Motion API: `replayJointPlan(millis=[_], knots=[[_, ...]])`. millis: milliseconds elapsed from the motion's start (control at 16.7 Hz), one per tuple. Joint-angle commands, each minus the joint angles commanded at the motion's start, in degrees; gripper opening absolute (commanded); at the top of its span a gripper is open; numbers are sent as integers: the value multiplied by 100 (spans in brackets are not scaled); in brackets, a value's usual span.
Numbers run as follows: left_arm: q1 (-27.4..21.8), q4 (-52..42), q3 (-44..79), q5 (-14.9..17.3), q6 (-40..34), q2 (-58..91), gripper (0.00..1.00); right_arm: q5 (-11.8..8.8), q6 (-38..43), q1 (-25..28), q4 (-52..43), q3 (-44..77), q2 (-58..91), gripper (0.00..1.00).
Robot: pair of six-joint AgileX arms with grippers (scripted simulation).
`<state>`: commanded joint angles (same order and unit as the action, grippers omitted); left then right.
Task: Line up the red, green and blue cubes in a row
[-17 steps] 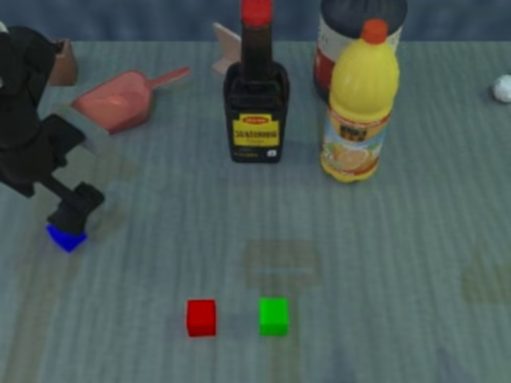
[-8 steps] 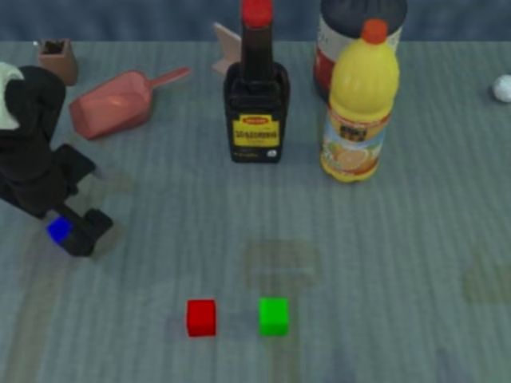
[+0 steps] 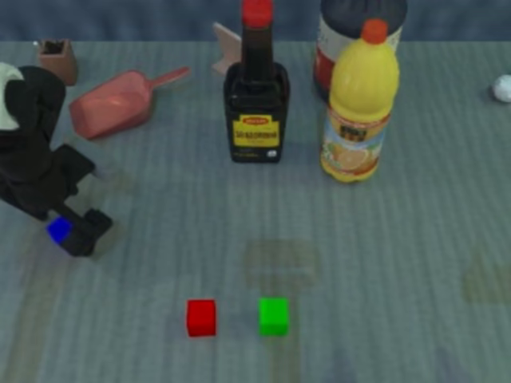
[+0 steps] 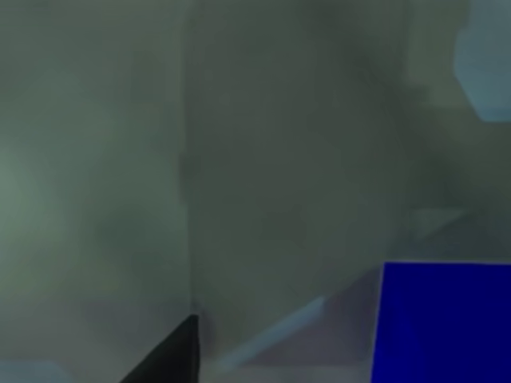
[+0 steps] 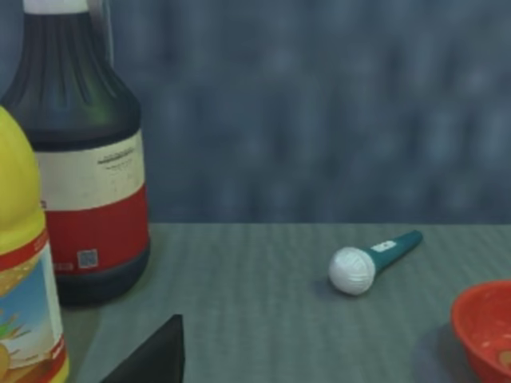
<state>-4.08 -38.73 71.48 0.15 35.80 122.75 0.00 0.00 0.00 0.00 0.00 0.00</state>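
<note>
My left gripper sat at the tabletop's left, jaws open at the blue cube; the red cube and green cube lay near-centre, apart.

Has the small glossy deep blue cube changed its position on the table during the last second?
No. The blue cube stayed in place on the table, not carried in the left end effector.

Even, dim lighting; faint shadows; left wrist view blurred.
</note>
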Motion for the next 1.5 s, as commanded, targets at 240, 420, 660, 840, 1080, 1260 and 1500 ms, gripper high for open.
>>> replayJointPlan(millis=[240, 420, 660, 840, 1080, 1260, 1500], knots=[[0, 0, 0, 0, 0, 0, 25, 0, 0, 0, 0, 0, 0, 100], [0, 0, 0, 0, 0, 0, 2, 0, 0, 0, 0, 0, 0, 100], [0, 0, 0, 0, 0, 0, 0, 0, 0, 0, 0, 0, 0, 100], [0, 0, 0, 0, 0, 0, 0, 0, 0, 0, 0, 0, 0, 100], [-22, -280, 148, 136, -70, -323, 0, 0, 0, 0, 0, 0, 0, 100], [14, -873, 436, 142, -67, -570, 0, 0, 0, 0, 0, 0, 0, 100], [94, -1576, 801, 120, -107, -947, 0, 0, 0, 0, 0, 0, 0, 100]])
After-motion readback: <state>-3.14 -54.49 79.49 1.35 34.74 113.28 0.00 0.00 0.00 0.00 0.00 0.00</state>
